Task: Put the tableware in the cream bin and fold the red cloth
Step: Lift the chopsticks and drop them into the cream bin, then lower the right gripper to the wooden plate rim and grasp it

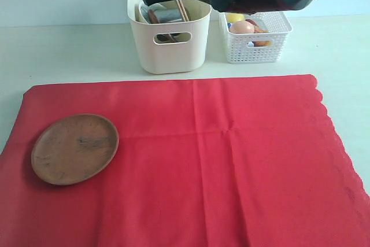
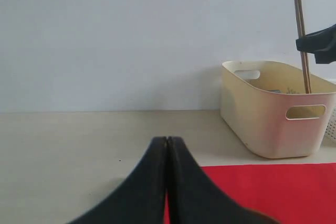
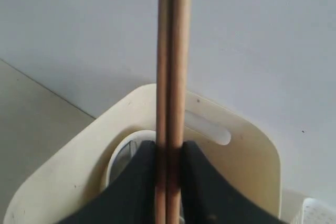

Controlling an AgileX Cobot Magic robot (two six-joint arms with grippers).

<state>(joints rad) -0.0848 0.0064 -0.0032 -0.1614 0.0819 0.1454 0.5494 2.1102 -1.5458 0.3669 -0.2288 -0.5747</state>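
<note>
We are pinching chopsticks [image 3: 170,77] in our right gripper [image 3: 169,153] over the far cream bin [image 1: 167,50]; near-left plate [image 1: 75,148] and red cloth [image 1: 219,160] are waiting.

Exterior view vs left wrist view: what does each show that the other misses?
Only exterior: the whole of the round wooden plate lying on the red cloth, and the food in the lattice basket. Only left wrist: the left gripper, jaws shut, holding nothing. Both: the cream bin, the red cloth, and the chopsticks clamped upright by the right gripper, lower ends inside the bin.
</note>
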